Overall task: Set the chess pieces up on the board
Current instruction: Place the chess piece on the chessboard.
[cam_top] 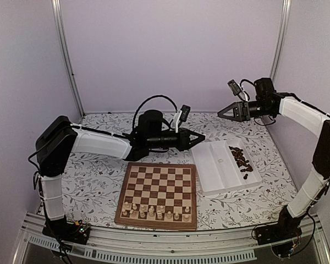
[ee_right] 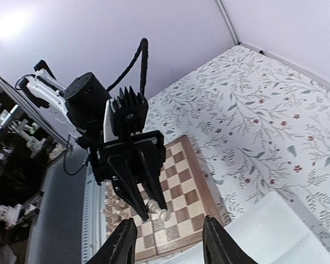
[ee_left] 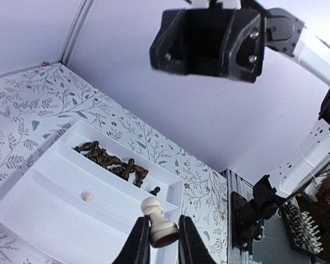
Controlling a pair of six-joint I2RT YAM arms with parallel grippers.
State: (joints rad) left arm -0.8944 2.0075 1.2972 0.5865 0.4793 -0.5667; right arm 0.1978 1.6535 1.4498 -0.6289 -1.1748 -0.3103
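My left gripper (ee_left: pixel 161 230) is shut on a pale cream chess piece (ee_left: pixel 157 217), held in the air near the white tray (ee_left: pixel 49 217). In the top view this gripper (cam_top: pixel 199 138) hangs between the board (cam_top: pixel 160 184) and the tray (cam_top: pixel 209 165). My right gripper (cam_top: pixel 220 112) is higher, behind the tray, and points at the left one. It stands open (ee_right: pixel 168 239) with nothing between its fingers. Several cream pieces (cam_top: pixel 154 211) stand on the board's two nearest rows. Dark brown pieces (cam_top: pixel 241 159) lie heaped in the tray's right compartment. One small cream piece (ee_left: pixel 88 196) lies in the middle compartment.
The board's far rows (ee_right: pixel 193 181) are bare squares. A floral cloth (cam_top: pixel 99 176) covers the table around the board and tray. Metal frame posts (cam_top: pixel 66 60) and pale walls close in the back and sides, and a rail (cam_top: pixel 154 245) runs along the near edge.
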